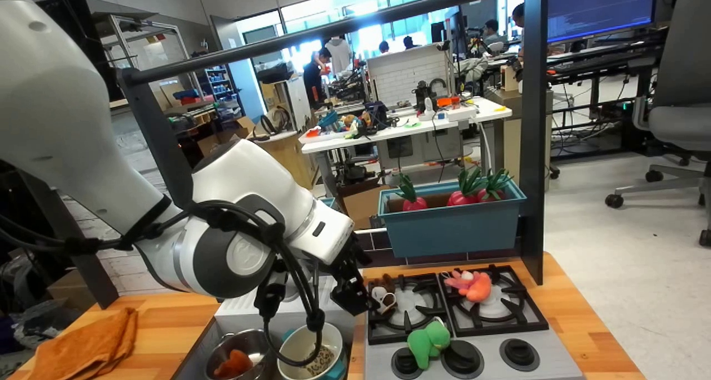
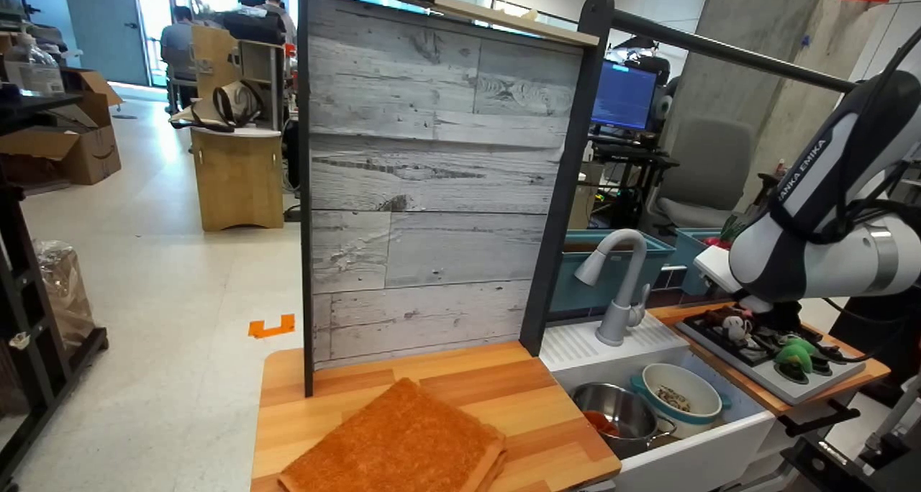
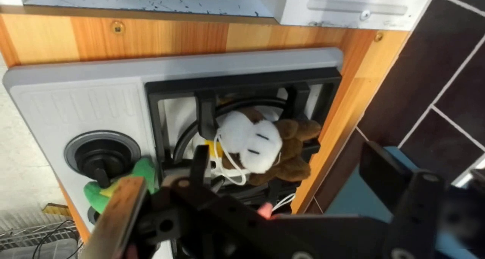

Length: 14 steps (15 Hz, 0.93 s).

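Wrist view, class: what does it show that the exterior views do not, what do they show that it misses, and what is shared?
Only the wrist view makes out two dark lines on the brown-and-white plush. Only the exterior views show the orange cloth and the steel pot. All three share that plush, the green plush and the stove top.

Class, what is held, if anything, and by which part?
Nothing: the hand stands open, and the brown-and-white plush toy lies on the burner grate.

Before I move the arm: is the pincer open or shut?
Open: the wrist view shows the pincer with fingers wide apart; the brown plush toy lies on the grate.
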Motion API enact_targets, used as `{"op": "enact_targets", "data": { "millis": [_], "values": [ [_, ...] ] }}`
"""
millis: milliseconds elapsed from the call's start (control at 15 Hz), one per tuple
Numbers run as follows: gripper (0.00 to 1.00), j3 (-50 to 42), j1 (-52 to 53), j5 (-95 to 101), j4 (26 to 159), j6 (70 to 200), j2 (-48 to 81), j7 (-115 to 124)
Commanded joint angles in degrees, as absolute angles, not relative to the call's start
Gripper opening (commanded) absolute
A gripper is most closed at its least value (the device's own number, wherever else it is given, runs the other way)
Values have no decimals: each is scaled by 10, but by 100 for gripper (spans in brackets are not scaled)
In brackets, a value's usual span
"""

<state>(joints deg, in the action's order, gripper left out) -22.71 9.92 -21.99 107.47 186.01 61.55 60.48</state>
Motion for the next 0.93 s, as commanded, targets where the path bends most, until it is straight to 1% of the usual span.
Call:
{"op": "enact_targets", "data": {
  "millis": [0,67,133,267,333,533,600,667,733,800,867],
  "values": [
    [74,-235,109,-231,1034,1809,640,593],
    [68,-238,111,-226,1024,1794,647,595],
    [58,-243,117,-222,1014,1779,655,600],
    [42,-251,126,-213,996,1753,667,609],
    [35,-253,130,-209,990,1745,670,611],
    [12,-254,141,-202,992,1730,667,614],
    [5,-256,149,-202,1000,1727,662,617],
    [0,-258,156,-202,1013,1726,654,618],
    [25,-267,169,-203,1024,1723,649,624],
    [36,-273,179,-204,1036,1725,644,629],
    [36,-283,192,-204,1049,1728,640,637]
  ]
}}
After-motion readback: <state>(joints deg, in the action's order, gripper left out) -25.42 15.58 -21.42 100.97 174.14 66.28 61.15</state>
